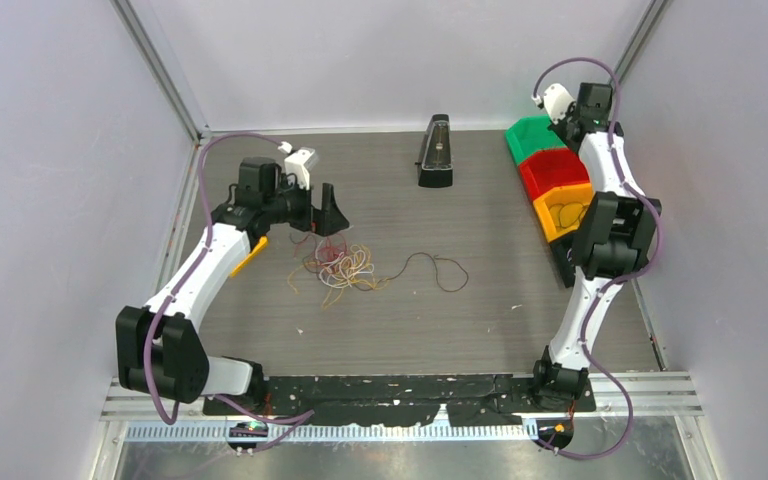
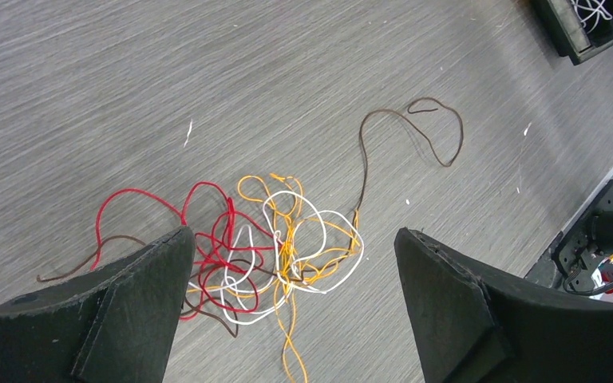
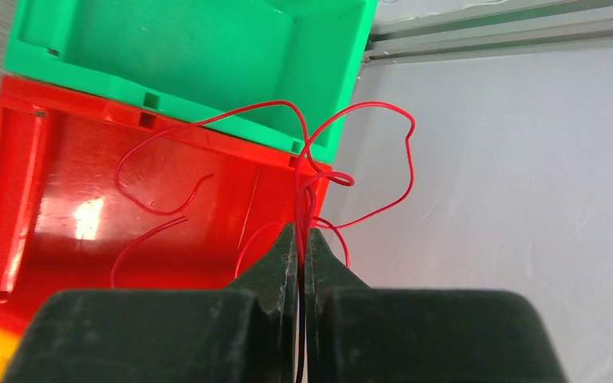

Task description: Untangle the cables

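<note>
The cables (image 1: 341, 266) lie in a messy pile on the table (image 1: 480, 320), left of the middle, stretched left to right, with one brown cable (image 2: 362, 159) trailing right. The left gripper (image 2: 291, 235) holds its jaws wide apart over the pile. Far right, the right gripper (image 3: 303, 235) pinches a curly red cable (image 3: 371, 108) above the red bin (image 3: 56, 199).

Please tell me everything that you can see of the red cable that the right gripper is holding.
The red cable is a thin, glossy, flexible wire, bent into several loose loops. The right gripper, shut, pinches it just below a small cluster of crossing strands. One loop spreads out in front of the white wall. Another curls over the red bin and crosses the rim of the green bin. Whether its ends touch the red bin cannot be told.
</note>
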You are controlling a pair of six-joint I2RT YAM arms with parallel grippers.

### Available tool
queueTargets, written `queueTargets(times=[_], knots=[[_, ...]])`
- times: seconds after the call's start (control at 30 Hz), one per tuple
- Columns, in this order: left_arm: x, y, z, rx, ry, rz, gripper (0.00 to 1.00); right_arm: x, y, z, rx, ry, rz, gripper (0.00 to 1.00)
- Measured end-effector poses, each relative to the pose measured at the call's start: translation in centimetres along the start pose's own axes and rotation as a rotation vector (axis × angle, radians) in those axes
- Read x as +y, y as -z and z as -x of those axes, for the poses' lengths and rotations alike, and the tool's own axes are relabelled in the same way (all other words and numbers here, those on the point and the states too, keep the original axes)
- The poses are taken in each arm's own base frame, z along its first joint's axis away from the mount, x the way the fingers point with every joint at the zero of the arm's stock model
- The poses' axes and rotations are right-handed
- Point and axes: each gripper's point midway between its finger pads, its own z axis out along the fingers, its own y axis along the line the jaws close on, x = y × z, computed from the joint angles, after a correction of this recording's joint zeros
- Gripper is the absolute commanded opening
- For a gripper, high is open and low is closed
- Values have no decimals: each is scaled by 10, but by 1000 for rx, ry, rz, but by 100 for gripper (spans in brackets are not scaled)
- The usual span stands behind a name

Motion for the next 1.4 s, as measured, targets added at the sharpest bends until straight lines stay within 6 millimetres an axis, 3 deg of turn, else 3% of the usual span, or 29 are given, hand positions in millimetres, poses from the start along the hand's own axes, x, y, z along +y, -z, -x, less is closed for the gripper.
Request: queueTargets(times=[0.13,0.3,0.4,0.57,0.8,0.97,1.2,1.4], knots=[[3,1,-3,11,4,20,99,10,-16,-13,24,51,3,5],[5,1,-3,12,4,30,99,49,-27,-33,41,71,114,5],[5,1,-3,12,5,30,99,74,-26,-43,51,83,212,5],[5,1,-3,12,5,30,98,89,-18,-41,37,90,306,6],[5,1,-3,11,9,30,98,75,-20,-29,41,110,325,5],[5,1,-3,11,9,31,98,75,-30,-48,106,127,343,6],[5,1,-4,12,9,31,98,65,-23,-81,156,167,382,5],[5,0,-4,13,11,32,98,54,1,-82,138,200,378,5]])
